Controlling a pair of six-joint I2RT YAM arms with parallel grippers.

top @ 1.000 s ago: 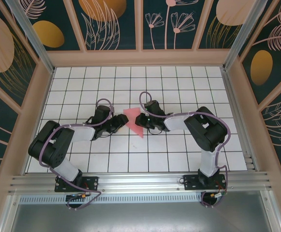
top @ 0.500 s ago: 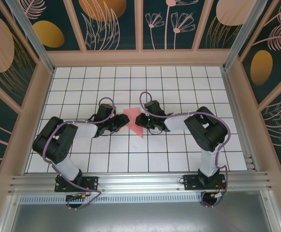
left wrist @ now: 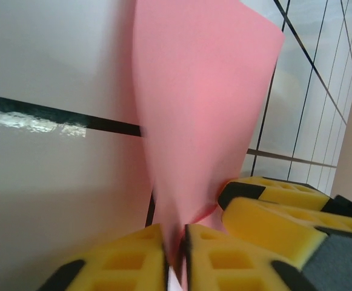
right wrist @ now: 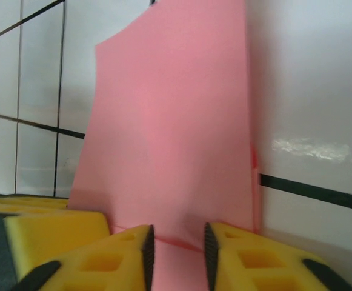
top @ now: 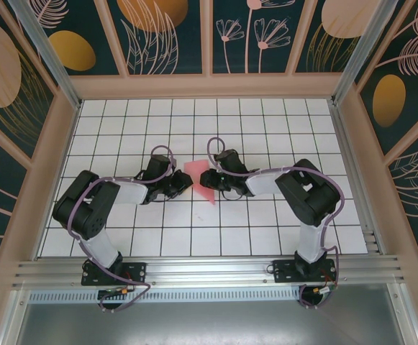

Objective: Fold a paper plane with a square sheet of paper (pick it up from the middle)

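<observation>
Risk of tearing the paper plane [top: 201, 182], which sat between both tools on the surface [top: 266, 129]
Left tool [left wrist: 176, 251] pinched one edge tight, right tool [right wrist: 177, 245] stood narrowly parted around the other; a sideways pull could rip it or slip it free

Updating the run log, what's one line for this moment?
phase: folding | left gripper: shut on paper | right gripper: open, paper between jaws
</observation>
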